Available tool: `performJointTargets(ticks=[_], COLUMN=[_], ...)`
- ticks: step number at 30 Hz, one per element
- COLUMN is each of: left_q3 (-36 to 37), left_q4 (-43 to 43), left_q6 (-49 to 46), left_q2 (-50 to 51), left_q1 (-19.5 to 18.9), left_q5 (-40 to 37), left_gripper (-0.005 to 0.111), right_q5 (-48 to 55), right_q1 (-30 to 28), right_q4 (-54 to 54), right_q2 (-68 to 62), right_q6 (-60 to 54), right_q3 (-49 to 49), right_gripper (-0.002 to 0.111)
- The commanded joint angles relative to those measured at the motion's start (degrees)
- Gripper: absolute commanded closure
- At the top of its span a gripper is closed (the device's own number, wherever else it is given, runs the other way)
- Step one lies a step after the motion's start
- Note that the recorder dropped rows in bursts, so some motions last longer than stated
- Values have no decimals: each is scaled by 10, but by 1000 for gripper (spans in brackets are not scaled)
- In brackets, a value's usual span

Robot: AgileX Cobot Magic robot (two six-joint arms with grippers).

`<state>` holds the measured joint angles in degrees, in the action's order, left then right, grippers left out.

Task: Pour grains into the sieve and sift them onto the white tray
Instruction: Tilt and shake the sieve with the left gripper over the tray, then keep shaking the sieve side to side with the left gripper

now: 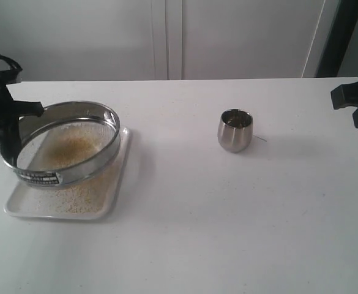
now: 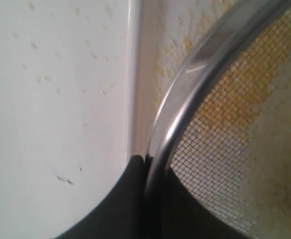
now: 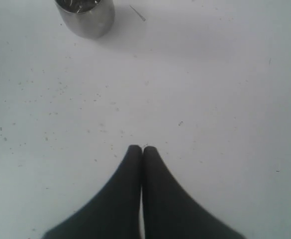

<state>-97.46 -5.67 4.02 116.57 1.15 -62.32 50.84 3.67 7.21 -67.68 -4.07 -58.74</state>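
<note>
Exterior view, left end effector (image 2: 144,160) clamps sieve (image 1: 98,164) rim over white tray (image 1: 112,199), right end effector (image 3: 143,148) closed, well apart

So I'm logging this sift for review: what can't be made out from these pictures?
The steel cup: inside is dark and too small in the exterior view; the right wrist view cuts its top off.
The label on the sieve: print too small, exterior view.
The white tray: much of it hidden behind the sieve, exterior view.
The grains: how many on the mesh and how many on the tray beneath, unclear in either view.
</note>
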Motion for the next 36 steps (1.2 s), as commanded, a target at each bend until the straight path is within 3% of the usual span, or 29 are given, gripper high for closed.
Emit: performJointTargets(ticks=[1,4,8,10,16,19,21,23,25,26,27,28,29,31,32,33,34,36], left_q3=[147,88,-65,-42,161,108,1,-66,-43,37,69,125,126,44,-43,-64,-29,107], left_q4=[-31,-26,-26,-25,26,28,32,5,-1,31,33,29,22,1,-32,-51,-50,-35], left_q6=[-23,-4,9,-2,27,36,35,28,-1,33,40,40,40,42,50,40,-4,11], left_q2=[-110,-71,30,14,-111,-74,-19,13,1,-53,-84,-120,-118,-51,11,27,8,-74], left_q1=[2,-2,-4,2,8,0,0,3,9,13,13,10,8,6,2,2,11,18], left_q5=[156,179,0,-19,145,178,113,1,-54,-12,20,120,146,142,39,-16,-41,84], left_gripper=[107,107,107,107,107,107,107,107,107,107,107,107,107,107,107,107,107,107], right_q5=[-3,-4,-4,-4,-4,-4,-4,-4,-4,-4,-4,-4,-4,-4,-4,-4,-6,-6], right_q1=[-3,-3,-3,-3,-3,-3,-3,-3,-3,-3,-3,-3,-3,-3,-3,-3,-3,-3], right_q4=[-1,-1,-1,-1,-1,0,0,0,0,0,0,0,0,0,0,0,0,0], right_q2=[4,4,4,4,4,4,4,4,4,4,4,4,4,3,3,3,3,3], right_q6=[0,0,0,0,0,0,0,0,0,0,0,0,0,0,0,0,0,0], right_q3=[2,2,2,2,2,2,2,2,2,2,2,2,2,2,2,2,2,2], right_gripper=[108,108,108,108,108,108,108,108,108,108,108,108,108,108,108,108,108,108])
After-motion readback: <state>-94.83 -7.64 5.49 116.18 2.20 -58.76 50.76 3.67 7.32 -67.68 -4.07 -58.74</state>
